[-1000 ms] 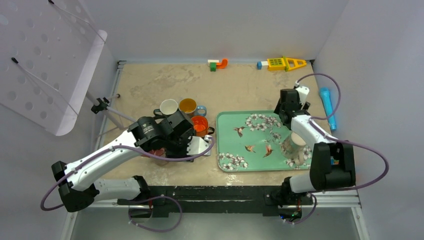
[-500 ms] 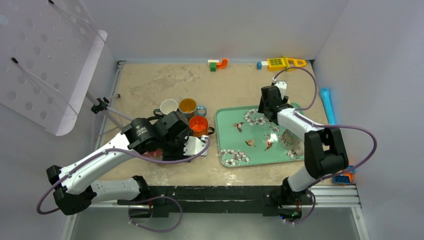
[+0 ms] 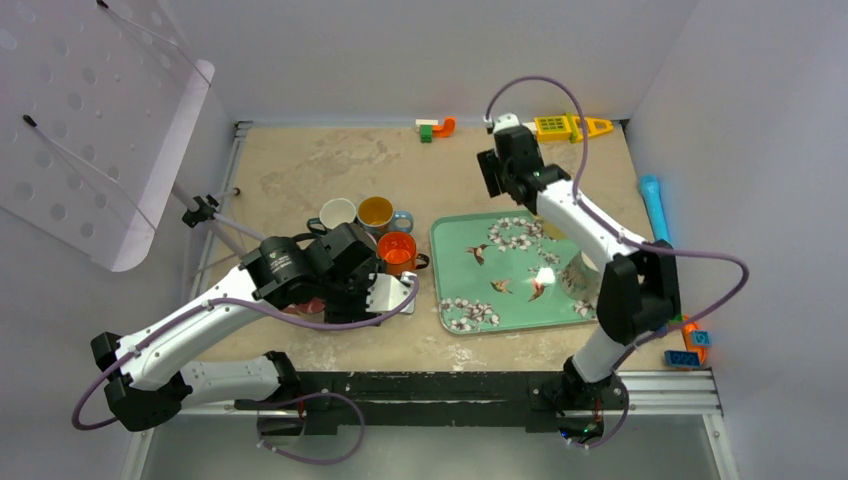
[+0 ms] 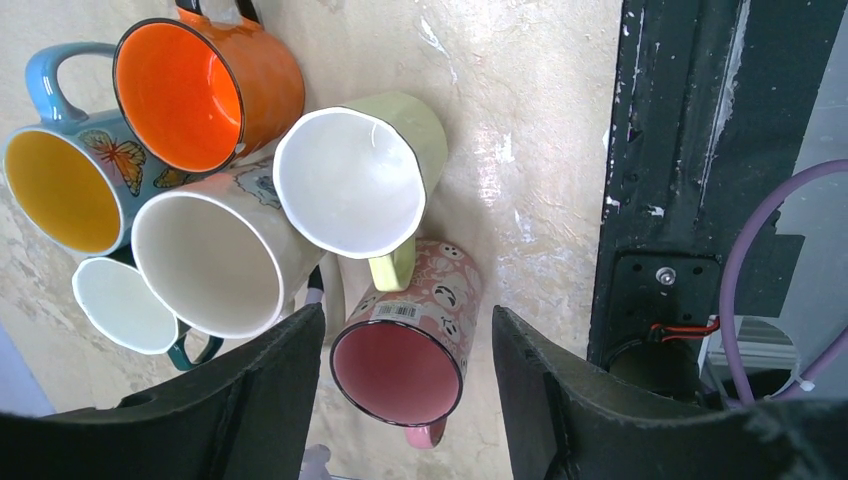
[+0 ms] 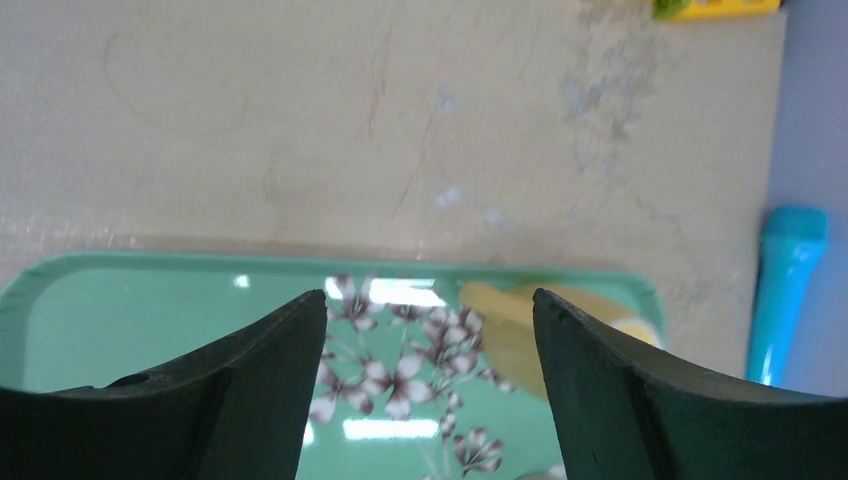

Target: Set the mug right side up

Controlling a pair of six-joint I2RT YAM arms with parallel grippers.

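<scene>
Two mugs [image 3: 578, 280] on tray [image 3: 455, 278], well apart from right claw [image 5: 430, 298].

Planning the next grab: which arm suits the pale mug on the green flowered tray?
Right, probably. The pale mug sits at the right of the green flowered tray, beside that arm; the open right gripper hangs near its far edge. The left gripper hovers over a cluster of mugs left of the tray.

Teal floral tray [image 3: 515, 275], yellow toy [image 3: 565, 126], blue tube [image 3: 654, 205], orange-green blocks [image 3: 435, 128]
</scene>
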